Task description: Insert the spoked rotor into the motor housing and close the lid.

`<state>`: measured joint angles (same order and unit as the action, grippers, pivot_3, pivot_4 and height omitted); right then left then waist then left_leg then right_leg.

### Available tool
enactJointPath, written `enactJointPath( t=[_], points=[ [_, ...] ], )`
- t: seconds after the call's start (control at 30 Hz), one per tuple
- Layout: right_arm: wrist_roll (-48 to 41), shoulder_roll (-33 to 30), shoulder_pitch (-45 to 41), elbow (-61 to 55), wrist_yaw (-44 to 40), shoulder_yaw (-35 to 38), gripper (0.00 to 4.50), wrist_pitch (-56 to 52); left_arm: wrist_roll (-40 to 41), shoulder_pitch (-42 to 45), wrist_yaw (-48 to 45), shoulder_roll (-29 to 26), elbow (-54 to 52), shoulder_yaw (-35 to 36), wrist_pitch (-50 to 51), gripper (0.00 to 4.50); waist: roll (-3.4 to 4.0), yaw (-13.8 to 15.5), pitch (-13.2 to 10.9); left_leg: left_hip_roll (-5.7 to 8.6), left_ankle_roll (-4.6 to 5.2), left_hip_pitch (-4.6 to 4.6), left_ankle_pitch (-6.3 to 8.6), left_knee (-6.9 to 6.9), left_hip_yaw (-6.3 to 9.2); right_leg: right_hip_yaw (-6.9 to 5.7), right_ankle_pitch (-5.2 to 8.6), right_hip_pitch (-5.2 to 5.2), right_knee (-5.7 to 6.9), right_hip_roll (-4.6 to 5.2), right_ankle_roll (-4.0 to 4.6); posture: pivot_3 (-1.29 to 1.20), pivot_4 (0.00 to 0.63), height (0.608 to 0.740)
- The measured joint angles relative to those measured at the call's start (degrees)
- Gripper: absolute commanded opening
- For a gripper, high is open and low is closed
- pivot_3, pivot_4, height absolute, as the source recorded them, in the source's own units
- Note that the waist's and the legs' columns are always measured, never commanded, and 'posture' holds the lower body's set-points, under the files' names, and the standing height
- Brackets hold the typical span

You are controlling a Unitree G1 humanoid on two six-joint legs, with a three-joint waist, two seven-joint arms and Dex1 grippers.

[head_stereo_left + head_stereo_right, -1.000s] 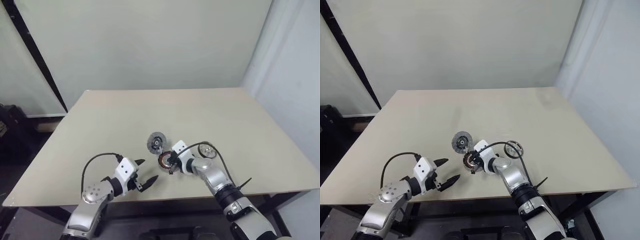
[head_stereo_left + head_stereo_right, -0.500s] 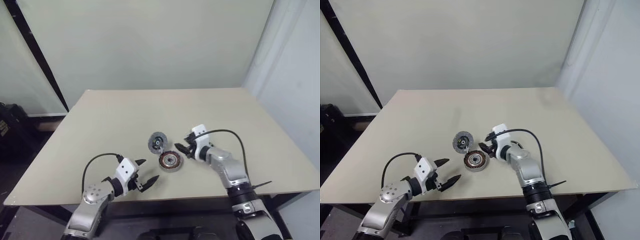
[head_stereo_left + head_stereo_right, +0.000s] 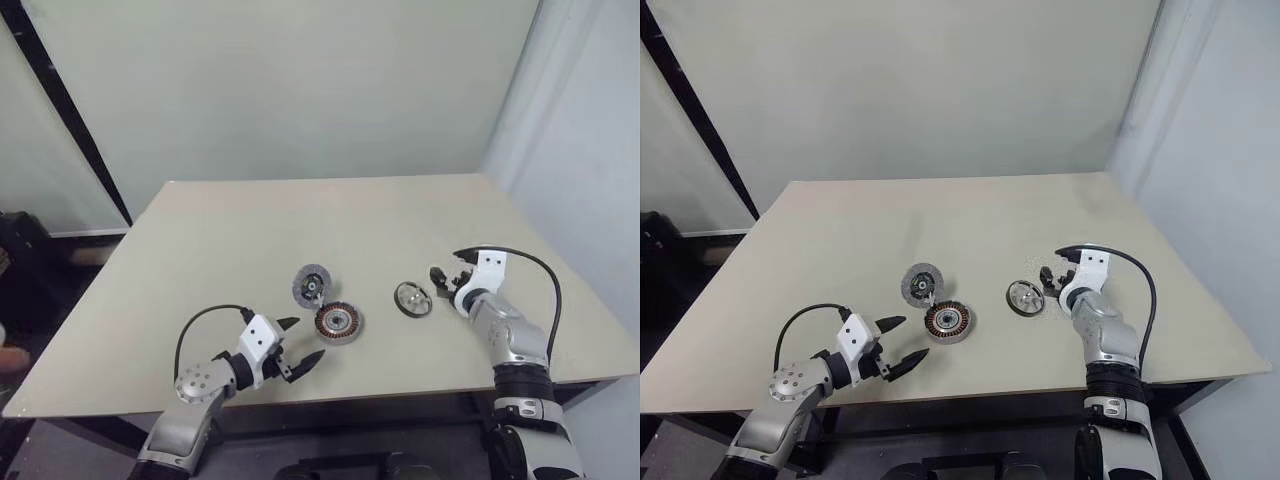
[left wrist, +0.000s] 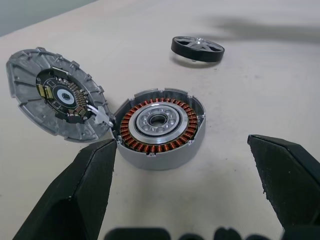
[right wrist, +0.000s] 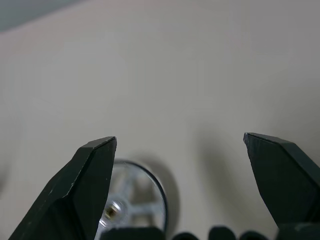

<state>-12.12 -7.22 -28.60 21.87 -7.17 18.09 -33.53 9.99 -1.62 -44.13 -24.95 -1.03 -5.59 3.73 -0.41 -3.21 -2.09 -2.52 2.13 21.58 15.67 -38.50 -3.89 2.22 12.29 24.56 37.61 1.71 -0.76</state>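
Copper housing (image 3: 339, 322) now free | we moved right end effector (image 3: 446, 280) beside rotor (image 3: 412, 299), jaws apart | left end effector (image 3: 297, 350) apart | rotor pick next

copper-orange housing windings (image 4: 159, 135), grey ribbed lid (image 4: 50, 95)

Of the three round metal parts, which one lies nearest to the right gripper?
The spoked rotor, just beside the right gripper; the motor housing and lid lie farther left.

On the table (image 3: 250, 230) lie one motor housing (image 3: 339, 322), one lid (image 3: 311, 284) touching it, and one spoked rotor (image 3: 412, 299) well apart.
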Motion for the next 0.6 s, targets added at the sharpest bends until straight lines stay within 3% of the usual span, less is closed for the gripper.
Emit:
enactJointPath(
  t=[0.6],
  points=[
    [-13.6,4.0,-2.4,9.4,-0.5,7.9,4.45,-6.7,0.0,0.0,-0.3,-0.6,0.1,0.1,-0.4,4.5,0.0,-0.1,0.0,-0.04,0.01,-0.02,0.0,0.02,-0.02,0.02,-0.01,0.0,-0.01,-0.03,-0.01,0.0,0.0,0.74]
  ],
)
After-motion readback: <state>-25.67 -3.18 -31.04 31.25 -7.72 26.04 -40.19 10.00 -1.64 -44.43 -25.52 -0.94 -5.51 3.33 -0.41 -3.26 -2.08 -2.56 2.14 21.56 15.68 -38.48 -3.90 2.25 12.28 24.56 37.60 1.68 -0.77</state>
